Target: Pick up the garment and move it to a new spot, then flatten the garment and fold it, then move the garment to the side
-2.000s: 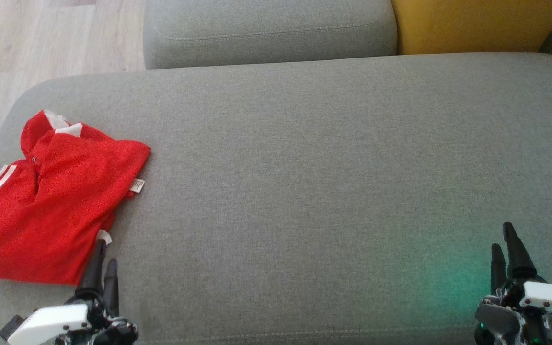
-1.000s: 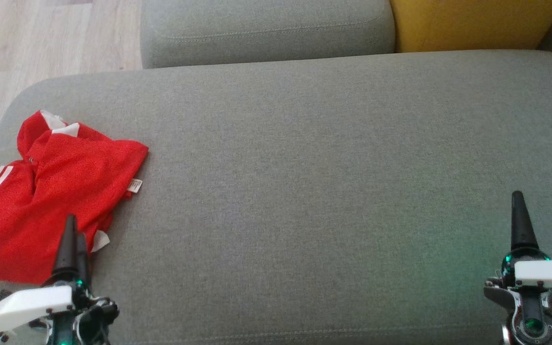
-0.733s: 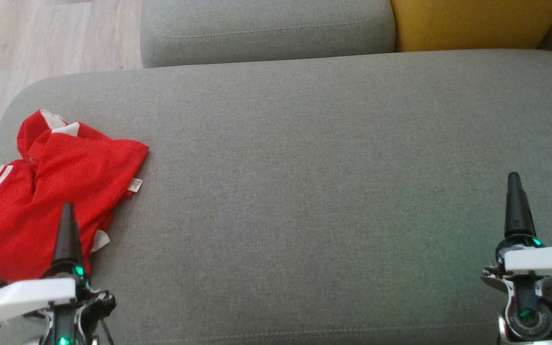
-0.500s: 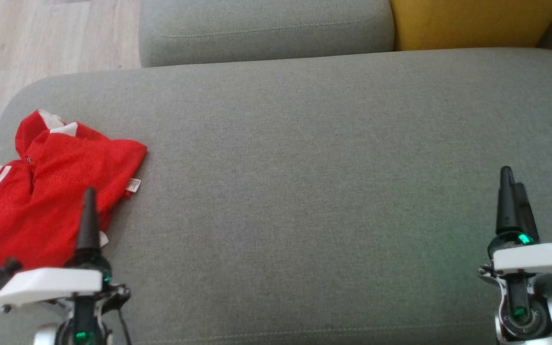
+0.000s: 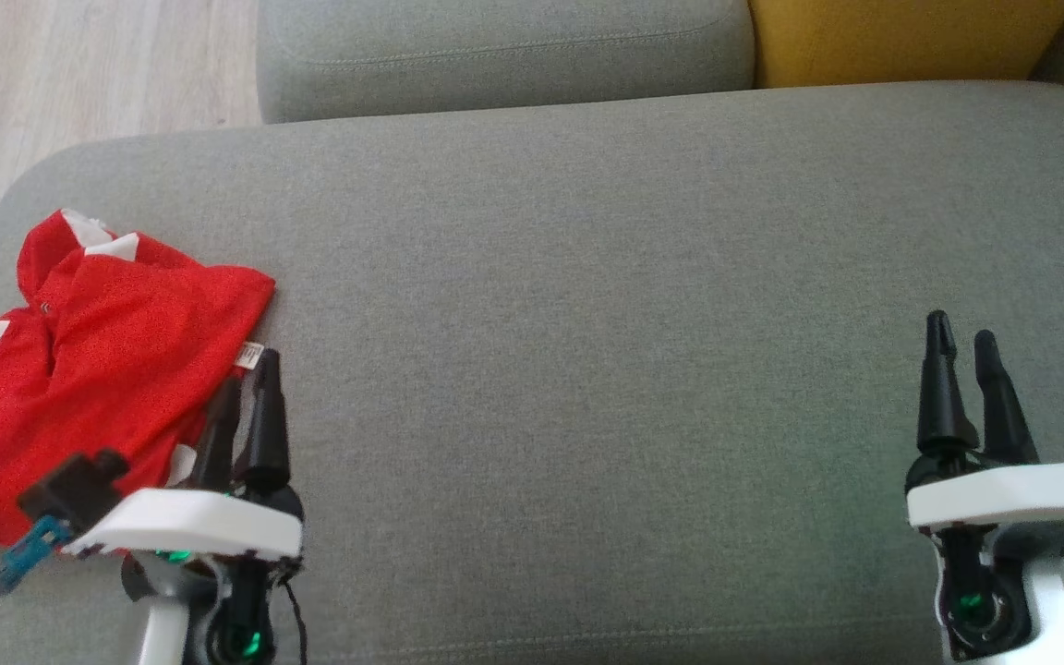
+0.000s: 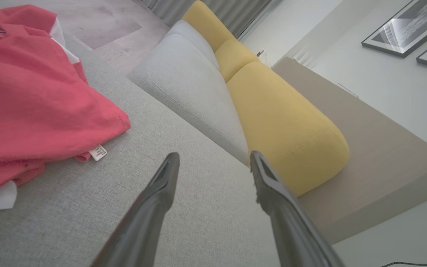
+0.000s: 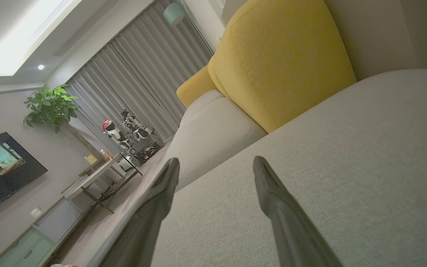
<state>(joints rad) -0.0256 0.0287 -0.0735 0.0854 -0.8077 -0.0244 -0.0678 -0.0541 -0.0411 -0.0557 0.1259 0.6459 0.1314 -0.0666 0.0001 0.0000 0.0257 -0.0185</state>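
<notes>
Red knit garment (image 5: pixel 98 369) with white sleeve stripes lies somewhat unevenly folded at the near-left end of the grey fabric sofa seat (image 5: pixel 587 323), a small white label (image 6: pixel 98 152) poking from its right edge. The left gripper (image 5: pixel 248 371) hovers just beside that edge, jaws parted, lifting away from it. The right gripper (image 5: pixel 961 328), jaws likewise apart and empty, sits well away at the near right.

The red fabric garment (image 5: pixel 98 369), trimmed with a white collar and white sleeve stripes, lies folded in a fairly flat, compact bundle at the left end of the grey woven sofa seat (image 5: pixel 587 323), a small white label (image 5: pixel 251 354) poking out at its right edge.
</notes>
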